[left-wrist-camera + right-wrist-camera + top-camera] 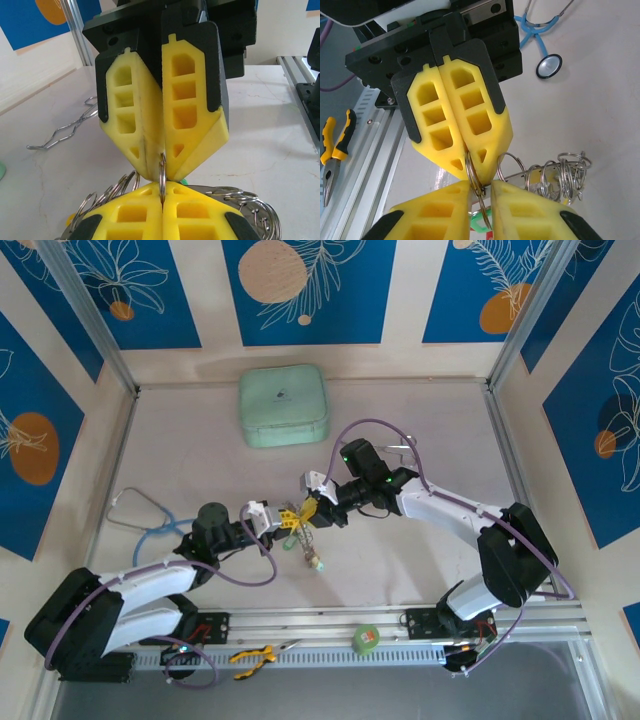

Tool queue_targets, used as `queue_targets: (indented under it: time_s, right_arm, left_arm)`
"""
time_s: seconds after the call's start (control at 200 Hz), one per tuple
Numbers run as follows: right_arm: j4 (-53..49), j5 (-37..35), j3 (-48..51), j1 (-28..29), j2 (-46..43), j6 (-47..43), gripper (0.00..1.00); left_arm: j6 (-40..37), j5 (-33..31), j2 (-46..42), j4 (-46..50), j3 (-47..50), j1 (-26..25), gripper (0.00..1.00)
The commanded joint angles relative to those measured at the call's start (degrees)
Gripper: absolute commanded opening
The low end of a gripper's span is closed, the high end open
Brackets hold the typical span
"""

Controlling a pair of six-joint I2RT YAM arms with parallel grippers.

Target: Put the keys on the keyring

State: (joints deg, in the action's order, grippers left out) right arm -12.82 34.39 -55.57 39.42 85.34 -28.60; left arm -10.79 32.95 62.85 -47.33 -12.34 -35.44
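My left gripper (162,194) is shut on a small silvery split ring (162,172) that stands edge-on between its yellow pads. Facing it tip to tip, my right gripper (481,189) has its jaws a little apart around the same split ring (476,175), with a green key tag (487,226) below. Beside them the flat silvery keyring (547,172) carries several more split rings. From above, both grippers (283,520) (313,505) meet over mid-table, and the keys (311,552) hang beneath them.
A blue stethoscope (140,525) lies at the left and a mint-green case (283,407) at the back. Silvery forceps (65,132) rest on the table. Yellow pliers (252,658) and a green tape roll (367,639) sit on the front rail.
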Motion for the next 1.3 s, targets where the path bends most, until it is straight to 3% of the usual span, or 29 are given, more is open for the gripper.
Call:
queue_targets:
  time_s: [0.0,0.215,0.325,0.38,0.455,0.6,0.95,1.08,1.185,1.295]
  right_arm:
    - [0.4,2.3,-0.2,0.7,1.0,-0.1,0.15]
    - [-0.3,1.8,-0.7,0.8,1.0,-0.4,0.0]
    - [-3.5,-1.6,-1.6,1.1,0.0,-2.5,0.0]
    - [-6.7,-4.3,-2.7,1.5,-0.3,-4.7,0.0]
    - [-11.3,-7.9,-4.5,2.0,-0.2,-7.5,0.0]
    - [-19.5,-15.4,-8.8,4.4,1.4,-12.8,0.0]
    - [-26.1,-22.8,-14.8,9.8,4.0,-16.4,0.0]
    - [-22.7,-19.8,-13.2,8.7,2.5,-14.0,0.0]
    - [-15.0,-12.7,-8.0,5.1,-1.0,-8.8,0.19]
    - [-7.8,-6.2,-3.1,2.1,-3.1,-3.6,0.25]
  left_arm:
    - [0.9,2.0,0.2,-4.1,0.3,-0.4,0.0]
    - [1.4,1.4,0.2,-3.9,0.2,-0.4,0.0]
    - [0.5,0.2,-0.9,0.3,-0.5,-0.4,0.17]
    - [-0.7,-0.1,-1.7,5.6,-1.8,-0.4,0.2]
    - [-2.7,-0.3,-2.4,12.5,-3.8,-0.7,0.2]
    - [-4.0,-0.8,-2.7,15.5,-4.8,-0.8,0.18]
    - [-4.2,-0.6,-2.7,15.1,-5.3,-1.1,0.12]
    - [-3.8,-0.7,-2.9,13.6,-4.7,-1.1,0.01]
    - [-2.9,-0.7,-2.9,11.2,-3.7,-1.1,0.0]
    - [-1.9,-0.5,-2.9,8.2,-2.5,-1.1,0.0]
